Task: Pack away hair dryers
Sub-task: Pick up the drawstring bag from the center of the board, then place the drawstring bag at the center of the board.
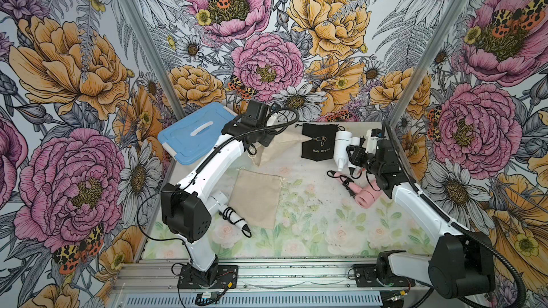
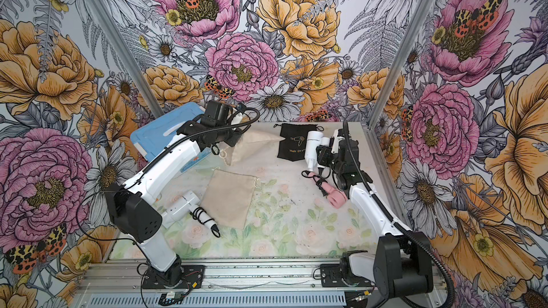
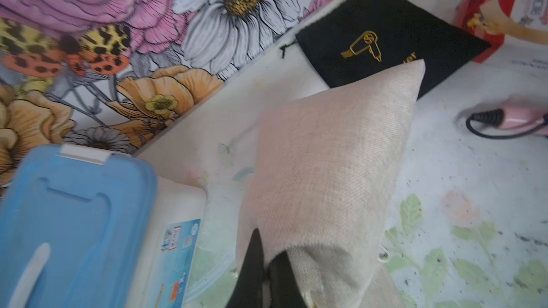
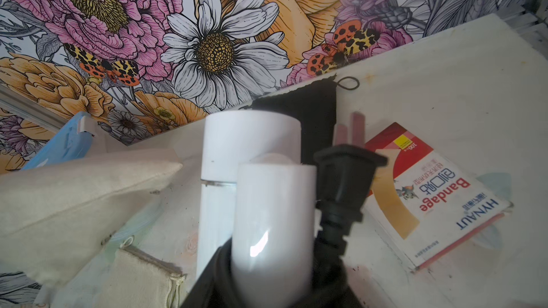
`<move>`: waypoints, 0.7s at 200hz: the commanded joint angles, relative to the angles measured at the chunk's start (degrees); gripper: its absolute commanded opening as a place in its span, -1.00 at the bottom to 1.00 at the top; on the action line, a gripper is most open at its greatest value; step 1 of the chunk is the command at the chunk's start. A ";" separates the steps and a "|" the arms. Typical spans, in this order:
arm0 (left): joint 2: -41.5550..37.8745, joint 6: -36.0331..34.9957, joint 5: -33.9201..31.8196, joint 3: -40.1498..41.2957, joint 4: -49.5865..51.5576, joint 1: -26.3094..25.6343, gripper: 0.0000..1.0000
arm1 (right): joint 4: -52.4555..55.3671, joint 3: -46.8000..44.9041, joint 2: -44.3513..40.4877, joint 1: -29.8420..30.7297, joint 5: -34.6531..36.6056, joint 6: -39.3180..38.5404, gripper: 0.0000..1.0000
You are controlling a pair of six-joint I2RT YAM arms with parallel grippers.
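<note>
The right gripper (image 4: 272, 277) is clamping the handle of a white plastic hair dryer (image 4: 252, 143), just beside the black cloth pouch (image 1: 318, 143). The left gripper (image 3: 264, 268) is pinching a beige cloth pouch (image 3: 326, 158).

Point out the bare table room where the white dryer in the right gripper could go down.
Widest bare patch: front centre of the table, bordered by the flat beige pouch, the pink hair dryer and the front rail. Crowded: the back, with the blue-lidded box, lifted beige pouch, black pouch and bandage box.
</note>
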State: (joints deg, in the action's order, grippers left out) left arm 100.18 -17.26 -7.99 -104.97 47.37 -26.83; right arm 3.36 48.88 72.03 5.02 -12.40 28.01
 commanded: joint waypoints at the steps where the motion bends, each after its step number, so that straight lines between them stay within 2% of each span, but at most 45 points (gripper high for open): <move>1: 2.21 4.21 -2.68 -3.74 6.72 -0.89 -1.00 | -4.59 2.85 -0.14 0.25 -1.88 0.55 -0.57; 27: 3.54 7.36 -2.61 -2.61 9.49 -3.60 -1.00 | -3.86 1.75 -1.30 0.69 -2.00 0.36 -0.57; 37: 6.75 8.92 -1.91 -1.37 10.00 -4.57 -1.00 | -3.48 1.20 -2.12 0.84 -1.99 0.46 -0.57; 75: 13.34 14.51 4.70 2.97 10.04 -6.92 -1.00 | -2.06 -0.95 -4.83 1.21 -1.97 0.44 -0.56; 91: 15.55 15.77 10.00 2.22 9.95 -7.54 -1.00 | -1.75 -1.80 -5.53 1.22 -1.84 0.55 -0.56; 124: 18.62 15.94 15.41 -2.79 9.85 -8.58 -1.00 | -1.60 -3.48 -6.70 1.31 -1.32 0.82 -0.56; 132: 19.11 15.74 16.30 -4.00 9.84 -8.45 -0.93 | -1.55 -3.78 -6.97 1.31 -1.10 0.81 -0.56; 140: 19.42 15.42 17.25 -4.81 9.84 -8.34 -0.76 | -1.43 -4.03 -7.31 1.31 -0.80 0.74 -0.56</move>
State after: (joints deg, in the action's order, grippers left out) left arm 120.07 -2.83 2.92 -104.44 58.35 -35.14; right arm 4.47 45.15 67.29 5.82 -13.37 28.03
